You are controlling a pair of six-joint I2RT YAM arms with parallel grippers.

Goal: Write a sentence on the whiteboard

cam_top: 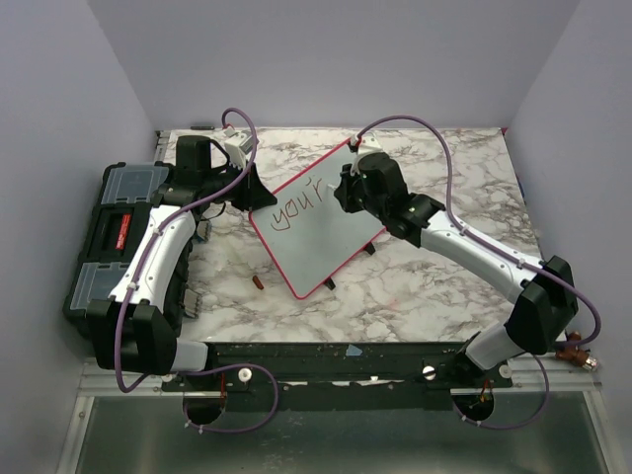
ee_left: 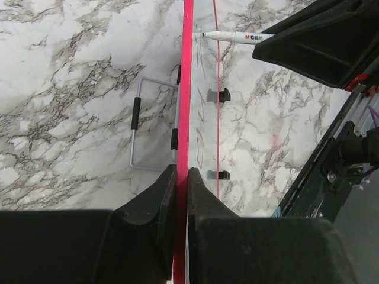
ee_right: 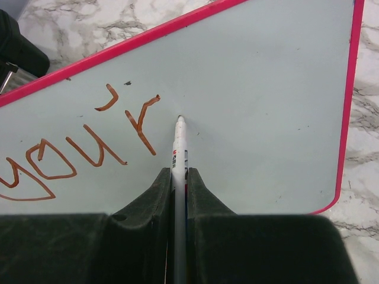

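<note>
The whiteboard (cam_top: 326,232), with its pink-red frame, stands tilted in the middle of the marble table. "your" (cam_top: 299,204) is written on it in orange-brown. My left gripper (cam_top: 253,205) is shut on the board's left edge. In the left wrist view its fingers (ee_left: 182,171) clamp the pink frame (ee_left: 186,89) edge-on. My right gripper (cam_top: 346,188) is shut on a white marker (ee_right: 179,148). The marker's tip (ee_right: 180,119) meets the board (ee_right: 266,89) just right of the "r" (ee_right: 142,121). The marker (ee_left: 237,37) also shows in the left wrist view.
A black toolbox (cam_top: 114,237) lies at the table's left edge under the left arm. A small red-brown cap (cam_top: 258,282) lies on the marble in front of the board. A wire stand (ee_left: 139,124) sits behind the board. Walls enclose the table on three sides.
</note>
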